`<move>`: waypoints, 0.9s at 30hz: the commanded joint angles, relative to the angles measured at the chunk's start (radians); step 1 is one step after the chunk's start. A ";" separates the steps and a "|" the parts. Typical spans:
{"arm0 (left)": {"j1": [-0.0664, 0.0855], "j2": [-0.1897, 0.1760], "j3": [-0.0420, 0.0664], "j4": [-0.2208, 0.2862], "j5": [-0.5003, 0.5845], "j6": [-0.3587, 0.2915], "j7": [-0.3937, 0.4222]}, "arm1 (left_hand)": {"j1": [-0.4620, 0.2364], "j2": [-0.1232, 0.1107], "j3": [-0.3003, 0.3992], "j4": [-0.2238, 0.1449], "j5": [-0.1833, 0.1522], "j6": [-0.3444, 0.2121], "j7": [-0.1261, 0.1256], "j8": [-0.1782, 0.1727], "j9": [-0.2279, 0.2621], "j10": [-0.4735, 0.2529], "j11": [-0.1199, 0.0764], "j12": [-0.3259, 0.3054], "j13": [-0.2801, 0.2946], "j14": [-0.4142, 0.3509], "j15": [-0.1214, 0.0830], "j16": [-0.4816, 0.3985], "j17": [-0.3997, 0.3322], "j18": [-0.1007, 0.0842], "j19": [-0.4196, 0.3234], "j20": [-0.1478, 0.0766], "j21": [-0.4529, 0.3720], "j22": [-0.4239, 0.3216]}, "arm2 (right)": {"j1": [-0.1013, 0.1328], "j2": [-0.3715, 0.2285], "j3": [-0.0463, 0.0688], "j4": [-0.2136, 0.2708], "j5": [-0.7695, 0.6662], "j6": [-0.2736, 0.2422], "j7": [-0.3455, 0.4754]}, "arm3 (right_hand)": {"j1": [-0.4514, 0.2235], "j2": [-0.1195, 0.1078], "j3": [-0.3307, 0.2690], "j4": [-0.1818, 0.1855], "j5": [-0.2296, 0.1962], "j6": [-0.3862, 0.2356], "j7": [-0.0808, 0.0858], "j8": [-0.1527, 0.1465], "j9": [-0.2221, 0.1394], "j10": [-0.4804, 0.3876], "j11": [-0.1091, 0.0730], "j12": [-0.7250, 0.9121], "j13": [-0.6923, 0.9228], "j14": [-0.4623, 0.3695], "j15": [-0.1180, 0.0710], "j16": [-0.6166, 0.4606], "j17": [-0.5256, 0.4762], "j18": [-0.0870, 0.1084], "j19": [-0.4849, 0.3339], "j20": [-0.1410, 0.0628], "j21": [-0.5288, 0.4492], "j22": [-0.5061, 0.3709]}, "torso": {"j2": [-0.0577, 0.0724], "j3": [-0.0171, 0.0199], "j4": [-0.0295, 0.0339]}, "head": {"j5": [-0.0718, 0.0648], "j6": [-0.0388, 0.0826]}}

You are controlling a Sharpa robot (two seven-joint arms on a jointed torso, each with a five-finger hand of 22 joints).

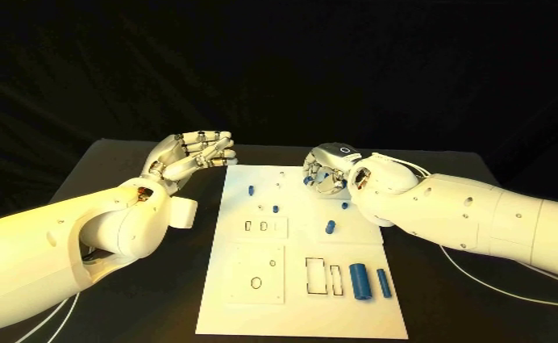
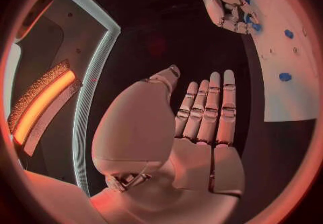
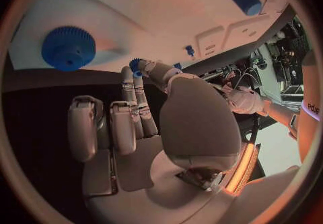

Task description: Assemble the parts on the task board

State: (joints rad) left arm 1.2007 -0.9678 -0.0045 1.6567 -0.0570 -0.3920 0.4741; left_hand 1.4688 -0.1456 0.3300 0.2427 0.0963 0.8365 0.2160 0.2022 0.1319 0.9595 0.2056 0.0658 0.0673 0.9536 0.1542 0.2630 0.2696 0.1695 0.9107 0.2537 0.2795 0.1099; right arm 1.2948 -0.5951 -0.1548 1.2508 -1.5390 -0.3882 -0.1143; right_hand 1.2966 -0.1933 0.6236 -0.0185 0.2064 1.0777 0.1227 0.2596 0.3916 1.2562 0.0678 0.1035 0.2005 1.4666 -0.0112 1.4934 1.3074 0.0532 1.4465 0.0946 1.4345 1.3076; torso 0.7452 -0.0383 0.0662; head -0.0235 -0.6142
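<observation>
Small blue part (image 3: 137,64) pinched at the fingertips of the right hand (image 1: 329,172) above the far right corner of the task board (image 1: 233,311), well apart from the empty, loosely curled left hand (image 1: 192,156) beyond the board's left edge.

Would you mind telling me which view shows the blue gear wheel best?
The right wrist view: the gear wheel lies large and unobstructed on the task board, teeth plainly visible. The head view shows only small blue pieces on the board, none I can match to it. The left wrist view likewise.
</observation>
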 commanded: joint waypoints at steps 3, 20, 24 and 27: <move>0.009 0.001 0.001 -0.029 0.021 0.035 0.013 | -0.010 0.003 0.008 -0.001 -0.003 -0.006 0.042 -0.006 -0.001 -0.008 -0.001 -0.001 -0.001 -0.010 0.001 -0.008 0.002 0.010 -0.011 0.000 -0.007 -0.002 | 0.004 0.035 0.003 -0.033 -0.001 -0.081 -0.003 | 0.014 0.021 0.001 -0.006 0.004 0.004 0.001 0.006 -0.001 0.013 -0.011 0.000 0.004 0.073 -0.005 0.006 0.103 -0.004 -0.003 -0.003 -0.001 0.043 | 0.004 -0.0013 0.0035 | -0.002 0.007; 0.021 0.004 0.001 -0.053 0.024 0.023 -0.004 | -0.014 0.002 0.008 -0.004 -0.004 -0.018 0.056 -0.009 -0.003 -0.021 0.009 0.001 -0.001 -0.035 0.010 -0.019 0.011 0.009 -0.030 0.009 -0.016 -0.009 | 0.005 0.126 0.005 -0.112 0.024 -0.080 0.010 | 0.010 0.020 0.000 -0.009 0.004 -0.005 0.005 0.006 0.005 0.008 -0.008 -0.004 0.005 0.073 -0.003 0.006 0.102 -0.003 -0.008 -0.002 -0.005 0.038 | 0.006 -0.0039 0.0056 | 0.003 0.005; 0.022 0.005 0.001 -0.050 0.024 0.021 -0.009 | -0.014 0.002 0.008 -0.004 -0.003 -0.019 0.056 -0.009 -0.002 -0.022 0.009 0.001 -0.001 -0.037 0.011 -0.019 0.012 0.009 -0.031 0.009 -0.017 -0.009 | 0.004 0.138 0.005 -0.122 0.029 -0.079 0.016 | 0.010 0.020 0.000 -0.009 0.004 -0.006 0.005 0.005 0.006 0.007 -0.008 -0.005 0.005 0.073 -0.003 0.006 0.102 -0.003 -0.008 -0.002 -0.005 0.038 | 0.008 -0.0038 0.0063 | 0.005 0.005; 0.023 0.007 0.001 -0.048 0.024 0.019 -0.010 | -0.014 0.002 0.008 -0.005 -0.003 -0.019 0.056 -0.009 -0.002 -0.022 0.009 0.002 -0.001 -0.038 0.011 -0.019 0.012 0.009 -0.032 0.009 -0.017 -0.010 | 0.004 0.147 0.006 -0.130 0.031 -0.078 0.019 | 0.010 0.020 0.000 -0.009 0.004 -0.006 0.005 0.005 0.006 0.007 -0.008 -0.005 0.005 0.073 -0.003 0.006 0.102 -0.003 -0.008 -0.002 -0.005 0.038 | 0.009 -0.0049 0.0076 | 0.005 0.004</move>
State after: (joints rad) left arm 1.2210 -0.9634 -0.0045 1.6047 -0.0385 -0.3822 0.4650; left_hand 1.4651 -0.1419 0.3329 0.2398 0.0963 0.8238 0.2105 0.1964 0.1309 0.9436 0.2144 0.0658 0.0674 0.9217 0.1646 0.2482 0.2802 0.1696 0.8859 0.2642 0.2661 0.1012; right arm 1.2990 -0.4518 -0.1496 1.1247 -1.5130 -0.4642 -0.1110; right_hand 1.2968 -0.1934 0.6239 -0.0237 0.2083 1.0757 0.1241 0.2629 0.3979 1.2565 0.0676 0.0978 0.2010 1.4665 -0.0111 1.4934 1.3081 0.0532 1.4465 0.0947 1.4345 1.3073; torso 0.7529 -0.0425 0.0729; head -0.0190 -0.6089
